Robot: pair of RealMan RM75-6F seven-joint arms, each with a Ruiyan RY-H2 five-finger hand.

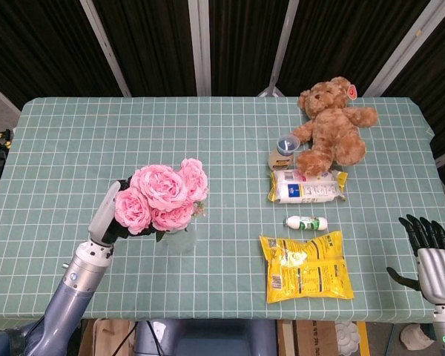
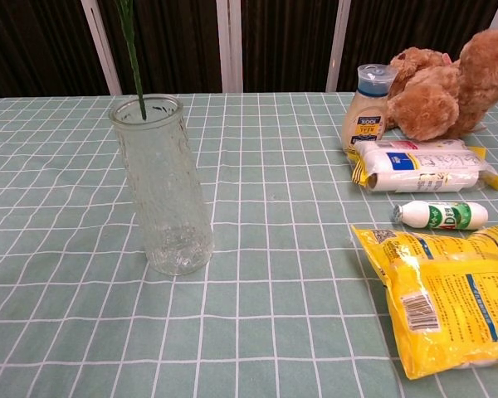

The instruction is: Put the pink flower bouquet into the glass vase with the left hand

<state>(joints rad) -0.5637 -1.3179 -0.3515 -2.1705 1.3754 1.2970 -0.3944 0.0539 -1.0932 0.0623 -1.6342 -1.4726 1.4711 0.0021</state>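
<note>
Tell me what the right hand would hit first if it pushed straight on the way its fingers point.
Probably nothing. The right hand hovers over the table near its right edge, fingers pointing away from the robot along that edge. The way looks free, though depth is unclear.

Pink bouquet (image 1: 162, 196) on a green stem (image 2: 133, 54); clear, textured glass vase (image 2: 161, 186). The table (image 1: 208, 133) wears a sage-green cloth gridded in white. Brown teddy bear (image 1: 331, 122), yellow snack bag (image 1: 305, 265), white-and-green small bottle (image 1: 305, 222).
</note>
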